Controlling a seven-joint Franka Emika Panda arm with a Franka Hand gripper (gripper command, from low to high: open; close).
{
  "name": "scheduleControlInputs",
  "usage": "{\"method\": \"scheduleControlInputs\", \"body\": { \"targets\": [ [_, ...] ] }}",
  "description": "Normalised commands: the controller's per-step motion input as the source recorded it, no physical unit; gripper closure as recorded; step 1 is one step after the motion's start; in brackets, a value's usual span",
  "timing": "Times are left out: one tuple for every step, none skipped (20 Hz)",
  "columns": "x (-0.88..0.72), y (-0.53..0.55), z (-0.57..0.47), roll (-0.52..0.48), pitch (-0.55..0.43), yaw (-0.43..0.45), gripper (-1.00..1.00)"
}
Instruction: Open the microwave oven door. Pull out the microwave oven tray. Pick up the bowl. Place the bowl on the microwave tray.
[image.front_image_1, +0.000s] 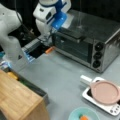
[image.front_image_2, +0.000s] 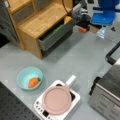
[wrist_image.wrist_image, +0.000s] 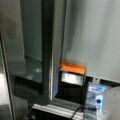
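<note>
Currently the jaws (image.front_image_1: 53, 30) sit at the upper left of a front view, under the blue-and-white wrist, right at the top left corner of the microwave oven door (image.front_image_1: 72, 47); whether they are wide or closed I cannot tell. Door looks shut: its glass face stands upright against the silver oven front, and its dark top bar runs from upper left toward centre right of the frame. That long axis lies directly beside and below the jaws. Wrist view shows the door's dark frame edge (wrist_image.wrist_image: 47, 50) as a tall vertical band left of centre, glass to its left, grey worktop (wrist_image.wrist_image: 95, 37) to its right.

Microwave oven tray: not visible, judged still inside the oven.

Bowl (image.front_image_2: 30, 78), teal with an orange item inside, rests on the worktop at lower left of a front view, well apart from the jaws; it also shows at the bottom edge, right of centre, in a front view (image.front_image_1: 83, 115). Beside it a pink dish (image.front_image_2: 57, 100) sits on a white square hot plate (image.front_image_2: 75, 98)
</note>
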Motion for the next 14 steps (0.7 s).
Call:
{"method": "scheduleControlInputs", "body": {
  "targets": [
    [-0.03, 0.33, -0.04, 0.063, 0.012, -0.193, -1.0],
    [-0.02, 0.36, -0.05, 0.061, 0.003, -0.196, -1.0],
    [-0.01, 0.38, -0.07, 0.067, -0.001, -0.198, -1.0],
    [-0.01, 0.36, -0.07, 0.064, -0.006, -0.189, -1.0],
    [0.0, 0.37, -0.09, 0.069, -0.017, -0.194, -1.0],
    [0.0, 0.37, -0.11, 0.066, -0.029, -0.195, -1.0],
    [0.0, 0.34, -0.11, 0.064, -0.035, -0.188, -1.0],
    [0.0, 0.33, -0.12, 0.069, -0.045, -0.192, -1.0],
    [0.0, 0.32, -0.13, 0.075, -0.048, -0.189, -1.0],
    [0.0, 0.3, -0.14, 0.088, -0.052, -0.193, -1.0],
    [0.0, 0.28, -0.14, 0.091, -0.051, -0.187, -1.0],
    [-0.01, 0.25, -0.14, 0.096, -0.051, -0.184, -1.0],
    [-0.01, 0.25, -0.15, 0.104, -0.052, -0.18, -1.0],
    [-0.01, 0.23, -0.15, 0.122, -0.057, -0.179, -1.0]
  ]
}}
